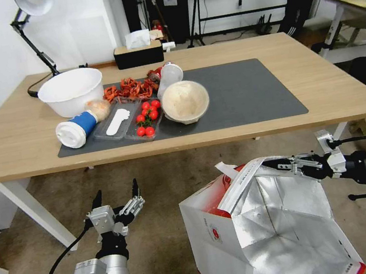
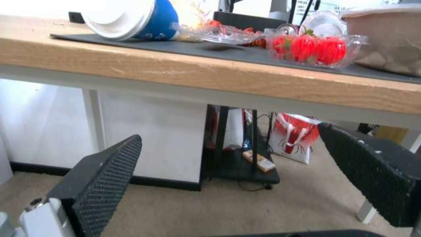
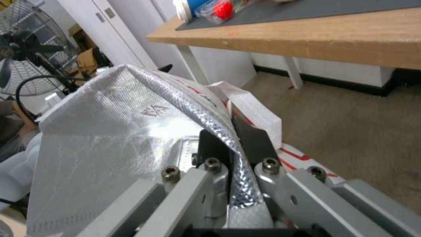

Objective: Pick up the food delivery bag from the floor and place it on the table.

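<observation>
Right, the right gripper (image 1: pixel 274 164) is clamped on the foil-lined rim of the food delivery bag (image 1: pixel 253 232), rim pinched between its fingers (image 3: pixel 252 140), bag below the table (image 1: pixel 323 87) edge over the floor (image 1: pixel 152 179). Beyond those fingers the tabletop is crowded: tomato tray (image 1: pixel 145 120), wooden bowl (image 1: pixel 185 101), blue cup (image 1: pixel 77 127), white bowl (image 1: pixel 70 91). Left gripper (image 1: pixel 116 195) hangs beside the bag, fingers spread, holding nothing.

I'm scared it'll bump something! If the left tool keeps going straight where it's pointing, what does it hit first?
Probably the table: the open left tool points just under its wooden front edge. Depth is unclear, so it might slip beneath instead.
</observation>
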